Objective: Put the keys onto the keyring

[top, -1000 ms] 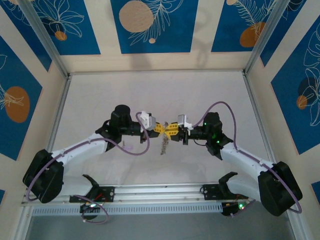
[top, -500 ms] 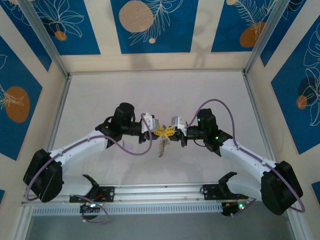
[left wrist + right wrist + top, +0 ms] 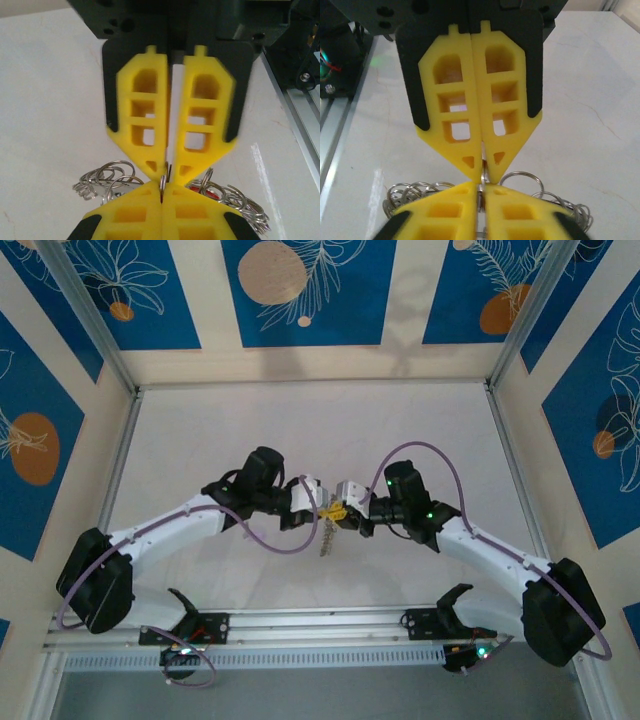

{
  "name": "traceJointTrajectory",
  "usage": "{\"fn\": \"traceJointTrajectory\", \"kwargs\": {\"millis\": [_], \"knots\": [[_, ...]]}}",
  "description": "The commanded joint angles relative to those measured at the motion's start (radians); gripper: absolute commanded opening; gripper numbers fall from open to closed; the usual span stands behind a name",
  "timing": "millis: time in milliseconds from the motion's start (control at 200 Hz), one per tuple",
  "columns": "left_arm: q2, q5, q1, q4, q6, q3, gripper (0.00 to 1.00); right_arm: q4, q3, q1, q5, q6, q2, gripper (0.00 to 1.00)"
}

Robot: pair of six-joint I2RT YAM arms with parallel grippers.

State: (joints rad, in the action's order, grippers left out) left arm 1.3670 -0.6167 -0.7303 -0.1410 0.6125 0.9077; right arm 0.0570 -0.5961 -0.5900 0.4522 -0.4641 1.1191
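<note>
The left gripper [image 3: 167,172] and right gripper [image 3: 482,173], clenched tip to tip on thin wire of the keyring [image 3: 326,534], appear mid-threading; next, likely, prising its coil open without slipping.

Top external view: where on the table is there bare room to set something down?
Bare: the white table from the back wall to the arms, and both side strips by the rails. Crowded: the centre, where left gripper and right gripper meet at the grey metal keyring.
</note>
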Motion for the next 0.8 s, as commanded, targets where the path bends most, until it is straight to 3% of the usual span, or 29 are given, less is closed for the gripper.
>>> {"fn": "traceJointTrajectory", "kwargs": {"millis": [0,280,565,720,795], "knots": [[-0.037,-0.085,-0.032,0.093,-0.018,-0.005,0.0,0.247,0.054,0.031,0.113,0.095,-0.061,0.26],[-0.081,-0.148,-0.011,0.231,-0.113,-0.061,0.0,0.3,0.099,0.079,0.205,0.156,-0.081,0.27],[-0.086,-0.163,-0.008,0.281,-0.138,-0.076,0.0,0.312,0.106,0.088,0.201,0.161,-0.076,0.23],[-0.089,-0.162,-0.005,0.28,-0.137,-0.081,0.0,0.313,0.114,0.099,0.216,0.166,-0.076,0.04],[-0.091,-0.163,-0.004,0.281,-0.138,-0.082,0.0,0.314,0.12,0.101,0.214,0.166,-0.076,0.07]]}}
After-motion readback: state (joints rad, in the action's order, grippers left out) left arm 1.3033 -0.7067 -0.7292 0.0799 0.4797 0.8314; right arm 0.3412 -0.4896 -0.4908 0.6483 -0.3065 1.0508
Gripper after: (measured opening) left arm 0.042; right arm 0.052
